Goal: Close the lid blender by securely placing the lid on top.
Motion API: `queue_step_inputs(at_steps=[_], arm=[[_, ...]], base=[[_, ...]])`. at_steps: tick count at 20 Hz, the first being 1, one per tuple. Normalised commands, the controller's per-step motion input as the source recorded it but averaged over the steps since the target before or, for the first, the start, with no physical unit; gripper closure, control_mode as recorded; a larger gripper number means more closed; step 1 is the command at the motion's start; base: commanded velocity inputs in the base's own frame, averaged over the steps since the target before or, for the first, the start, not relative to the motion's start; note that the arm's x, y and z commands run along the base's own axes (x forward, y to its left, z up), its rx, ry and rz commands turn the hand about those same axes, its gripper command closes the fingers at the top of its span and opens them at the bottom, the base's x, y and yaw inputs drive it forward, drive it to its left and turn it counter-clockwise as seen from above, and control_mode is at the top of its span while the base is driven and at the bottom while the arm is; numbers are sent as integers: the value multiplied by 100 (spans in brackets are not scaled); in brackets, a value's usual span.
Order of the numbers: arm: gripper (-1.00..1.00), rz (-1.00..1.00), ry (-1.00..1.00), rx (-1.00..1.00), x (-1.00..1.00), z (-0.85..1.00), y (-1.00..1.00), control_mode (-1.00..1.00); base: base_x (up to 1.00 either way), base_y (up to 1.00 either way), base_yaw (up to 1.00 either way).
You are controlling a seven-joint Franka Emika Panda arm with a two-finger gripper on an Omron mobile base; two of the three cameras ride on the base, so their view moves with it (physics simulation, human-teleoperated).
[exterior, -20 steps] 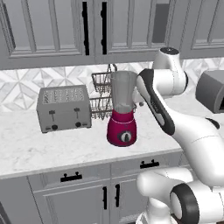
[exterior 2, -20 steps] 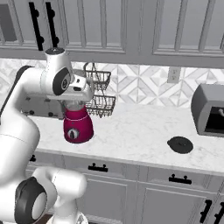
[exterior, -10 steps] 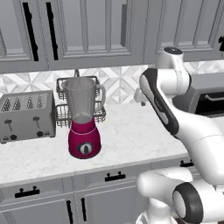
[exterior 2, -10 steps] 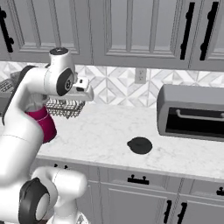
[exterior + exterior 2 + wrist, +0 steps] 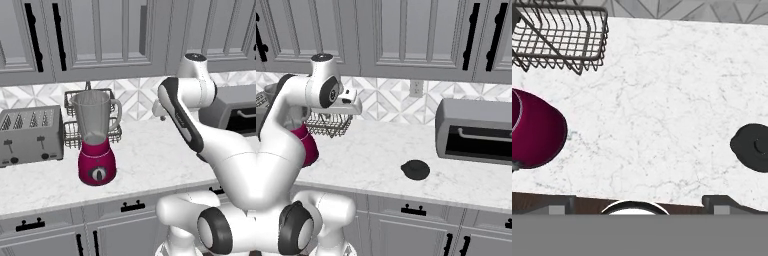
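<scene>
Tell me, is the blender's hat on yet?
Not yet. The lid lies on the counter, far from the blender, whose jar mouth is open. Nothing looks done. The arm is above the counter, holding nothing. Left: grab the lid and press it on top.

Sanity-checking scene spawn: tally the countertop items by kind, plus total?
Blender: 1
Lid: 1
Toaster: 1
Wire basket rack: 1
Toaster oven: 1
Total: 5
</scene>
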Motion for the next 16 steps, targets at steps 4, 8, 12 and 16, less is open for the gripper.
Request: queue_step_inputs(at_steps=[4, 8, 12, 16], arm=[[-100, 0, 0, 0, 0, 0, 0, 100], [-100, 0, 0, 0, 0, 0, 0, 100], [-100, 0, 0, 0, 0, -3, 0, -100], [-100, 0, -10, 4, -20, -46, -42, -100]], base=[[24, -1, 0], [24, -3, 0], [8, -3, 0], [0, 0, 0]])
